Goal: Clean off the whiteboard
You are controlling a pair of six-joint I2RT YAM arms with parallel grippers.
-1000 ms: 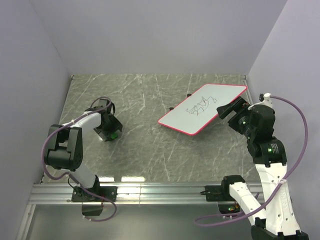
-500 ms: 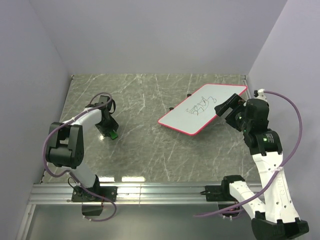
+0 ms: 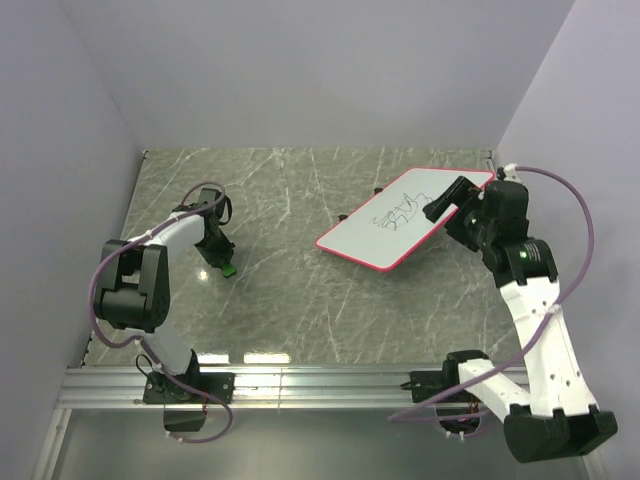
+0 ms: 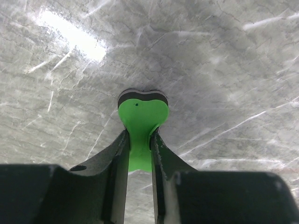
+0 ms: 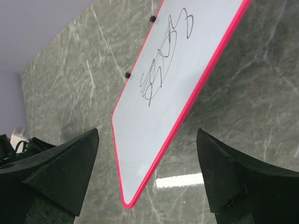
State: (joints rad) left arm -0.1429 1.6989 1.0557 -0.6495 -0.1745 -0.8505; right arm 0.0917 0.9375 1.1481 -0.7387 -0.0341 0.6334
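Whiteboard (image 3: 400, 232) on grey table (image 3: 300, 295), lilac walls (image 3: 300, 70)

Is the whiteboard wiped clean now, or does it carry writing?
Not clean: black scribbles show on the whiteboard in the overhead and right wrist views.

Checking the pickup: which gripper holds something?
The left gripper: jaws shut on the green block. The right gripper is open, empty, by the whiteboard.
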